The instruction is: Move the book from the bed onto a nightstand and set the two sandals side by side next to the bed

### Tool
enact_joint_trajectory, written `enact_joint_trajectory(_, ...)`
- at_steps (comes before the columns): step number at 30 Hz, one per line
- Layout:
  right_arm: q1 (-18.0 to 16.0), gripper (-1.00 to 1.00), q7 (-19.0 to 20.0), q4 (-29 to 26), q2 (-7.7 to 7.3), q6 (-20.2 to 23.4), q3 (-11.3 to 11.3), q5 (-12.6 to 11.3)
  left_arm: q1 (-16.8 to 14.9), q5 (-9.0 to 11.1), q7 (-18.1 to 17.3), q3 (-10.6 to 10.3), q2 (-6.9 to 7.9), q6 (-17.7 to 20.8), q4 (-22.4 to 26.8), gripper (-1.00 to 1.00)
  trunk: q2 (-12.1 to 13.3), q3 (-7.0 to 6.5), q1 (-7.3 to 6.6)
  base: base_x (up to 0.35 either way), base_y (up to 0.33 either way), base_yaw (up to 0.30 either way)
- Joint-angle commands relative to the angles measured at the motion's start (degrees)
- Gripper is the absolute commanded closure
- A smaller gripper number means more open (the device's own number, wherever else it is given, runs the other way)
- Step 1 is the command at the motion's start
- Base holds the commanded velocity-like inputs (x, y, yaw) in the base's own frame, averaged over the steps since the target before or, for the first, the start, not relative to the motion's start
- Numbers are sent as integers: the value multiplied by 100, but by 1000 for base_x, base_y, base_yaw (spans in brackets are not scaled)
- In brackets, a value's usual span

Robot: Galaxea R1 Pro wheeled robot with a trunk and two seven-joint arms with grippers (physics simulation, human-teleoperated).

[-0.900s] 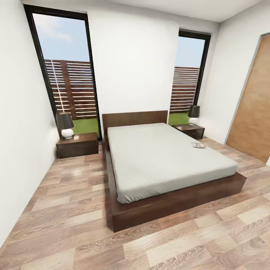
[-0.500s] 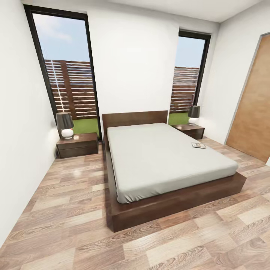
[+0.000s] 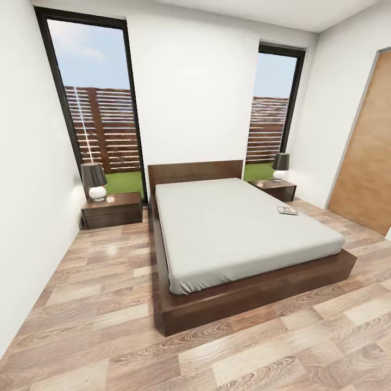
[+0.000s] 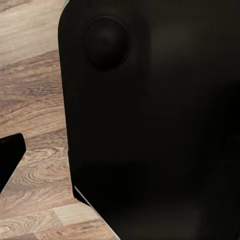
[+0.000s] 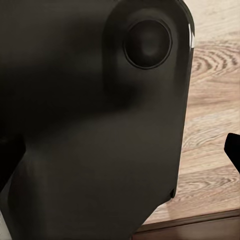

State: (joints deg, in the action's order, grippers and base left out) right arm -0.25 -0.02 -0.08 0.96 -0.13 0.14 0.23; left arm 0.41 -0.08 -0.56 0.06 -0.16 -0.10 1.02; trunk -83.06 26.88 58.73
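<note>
The head view is looking down into the bedroom (image 3: 195, 81), with white walls and a light-brown plank floor (image 3: 98, 304) spreading across the lower half of the frame. The bed (image 3: 255, 296) is sitting at centre frame, its dark wooden frame and headboard carrying a plain light-grey mattress. The book (image 3: 287, 210) is lying flat on the mattress, right of centre, close to the bed's right-hand edge and about midway along its length.

One nightstand (image 3: 112, 209) is standing at left of centre against the wall, bearing a black-shaded lamp (image 3: 94, 181) with a round white base. The other nightstand (image 3: 273, 189) is standing at right of centre beside the headboard, beyond the book, with a like lamp (image 3: 281, 165) on top. Tall black-framed windows are rising behind each nightstand, and a brown wooden door (image 3: 366, 157) is showing at the right edge.

In both wrist views a dark, rounded robot body panel (image 4: 150, 125) is blocking most of the frame, with plank floor beside it. I cannot tell whether the left tool or the right tool is open or closed.
</note>
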Motion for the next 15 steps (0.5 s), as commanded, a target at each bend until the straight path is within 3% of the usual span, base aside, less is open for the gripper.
enact_joint_trajectory(1,-2,-100,-2,-1,0,0,-4,-6,3,-1,-6,1,1,-2,11,-100,-2,4,0,0,0,0)
enact_joint_trajectory(15,-2,-100,58,0,0,14,-75,-49,3,0,-6,3,15,-40,20,-100,-2,4,0,0,0,0)
